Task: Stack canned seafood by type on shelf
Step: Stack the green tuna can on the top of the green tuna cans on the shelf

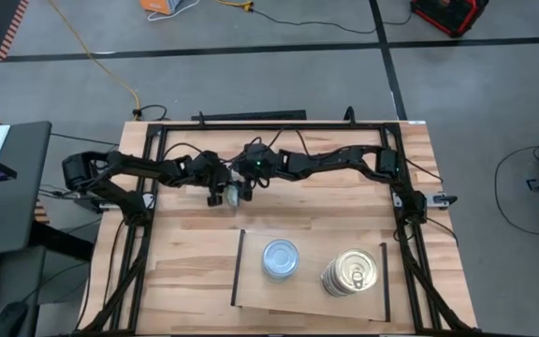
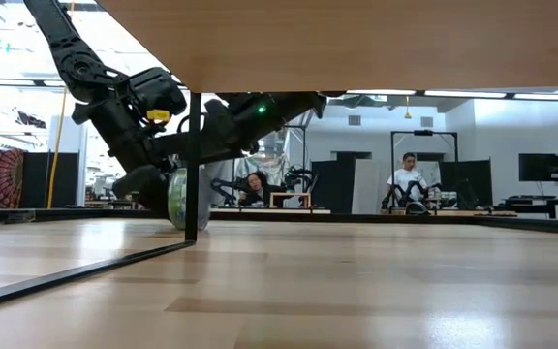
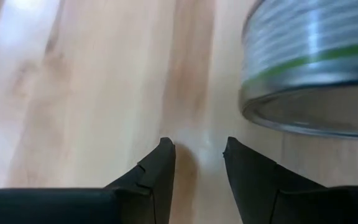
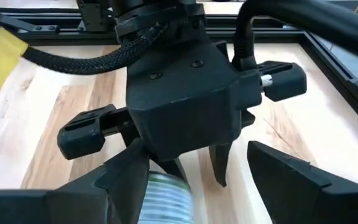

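A ridged tin of canned seafood with a green band (image 1: 240, 195) (image 2: 175, 199) stands tipped on its rim on the tabletop, between my two grippers and beyond the shelf's far edge. My left gripper (image 1: 220, 197) (image 3: 199, 149) is open by a narrow gap with nothing in it; the tin (image 3: 309, 68) lies past its fingertips. My right gripper (image 1: 244, 183) (image 4: 197, 155) is open wide, slanting down over the tin. On the shelf (image 1: 312, 300) sit a silvery-blue tin (image 1: 281, 258) and a gold-lidded stack (image 1: 349, 273). My right gripper has the inner side of one finger (image 4: 126, 180) beside the tin's ridged side wall (image 4: 166, 196); the other finger (image 4: 291, 180) stands well apart from it. Whether that finger touches the tin, I cannot tell. The tin is tipped, its flat face showing in the left wrist view.
A black metal frame (image 1: 157, 140) runs around the tabletop's back and sides. In the low view the shelf's black upright strip (image 2: 192, 165) stands right beside the tin. People sit in the room beyond the table (image 2: 410, 179). Bare board lies at the shelf's left end (image 1: 251, 281).
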`<action>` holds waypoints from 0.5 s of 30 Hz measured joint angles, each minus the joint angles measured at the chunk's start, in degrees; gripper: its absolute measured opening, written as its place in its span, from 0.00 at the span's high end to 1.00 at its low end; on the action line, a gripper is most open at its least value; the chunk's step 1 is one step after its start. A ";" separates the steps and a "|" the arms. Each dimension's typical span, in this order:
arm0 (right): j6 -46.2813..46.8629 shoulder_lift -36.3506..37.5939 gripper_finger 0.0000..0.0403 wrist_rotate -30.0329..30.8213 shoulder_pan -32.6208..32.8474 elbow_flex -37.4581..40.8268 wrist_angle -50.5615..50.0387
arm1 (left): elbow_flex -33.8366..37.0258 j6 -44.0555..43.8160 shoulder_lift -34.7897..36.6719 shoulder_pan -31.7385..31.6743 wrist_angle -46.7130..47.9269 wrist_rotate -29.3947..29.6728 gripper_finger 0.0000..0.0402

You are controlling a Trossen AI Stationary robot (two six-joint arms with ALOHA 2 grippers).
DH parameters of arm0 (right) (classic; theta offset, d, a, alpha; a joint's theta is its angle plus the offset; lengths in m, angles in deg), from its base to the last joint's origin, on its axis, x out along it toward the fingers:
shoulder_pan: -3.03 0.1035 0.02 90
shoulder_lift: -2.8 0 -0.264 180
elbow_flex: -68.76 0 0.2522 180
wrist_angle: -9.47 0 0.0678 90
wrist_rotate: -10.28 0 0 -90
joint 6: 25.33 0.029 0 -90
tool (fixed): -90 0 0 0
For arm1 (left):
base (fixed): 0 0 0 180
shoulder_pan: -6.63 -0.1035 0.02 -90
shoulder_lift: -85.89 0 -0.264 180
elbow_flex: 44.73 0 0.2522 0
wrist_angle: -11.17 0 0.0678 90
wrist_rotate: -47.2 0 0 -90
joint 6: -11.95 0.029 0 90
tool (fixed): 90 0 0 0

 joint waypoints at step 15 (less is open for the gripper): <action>0.95 5.17 0.27 1.41 -0.66 0.11 -17.91 | 0.13 -20.65 16.83 4.51 16.42 7.23 0.69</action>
